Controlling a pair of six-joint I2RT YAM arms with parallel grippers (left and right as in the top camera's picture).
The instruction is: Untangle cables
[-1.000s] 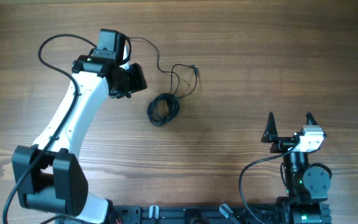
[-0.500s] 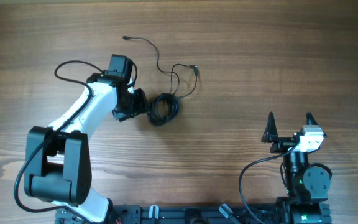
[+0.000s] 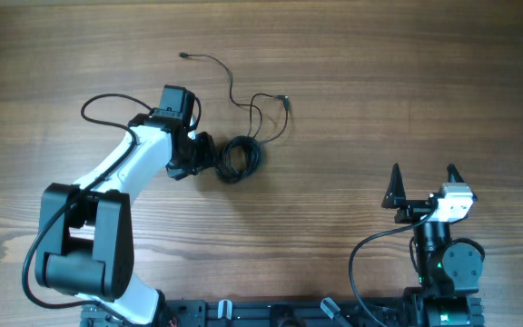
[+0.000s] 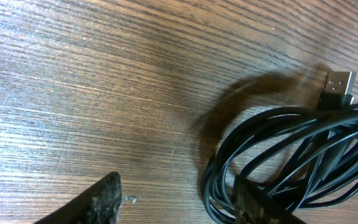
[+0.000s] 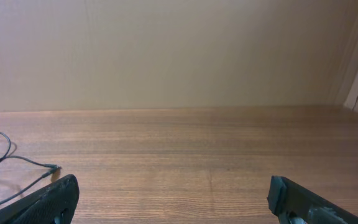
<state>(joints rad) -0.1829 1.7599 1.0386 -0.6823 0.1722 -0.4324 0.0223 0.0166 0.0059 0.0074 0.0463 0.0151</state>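
Currently at approach-to-grasp, nothing untangled yet. Nearest: parked at front edge of desk (image 3: 334, 263), right jaws spread wide, empty, well apart from cables. Further in: low over the wood with left jaws parted, straddling left rim of coiled bundle (image 4: 291, 162), one fingertip (image 4: 253, 200) over strands, no grip. Beyond: loose loops (image 3: 266, 113) trailing to far plug end (image 3: 184, 55). Next, likely: closing on a few strands, lifting clear of loops.

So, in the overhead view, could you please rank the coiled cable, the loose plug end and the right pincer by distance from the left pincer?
1. The coiled cable, right beside the left pincer.
2. The loose plug end, beyond the coil.
3. The right pincer, far across on the right.
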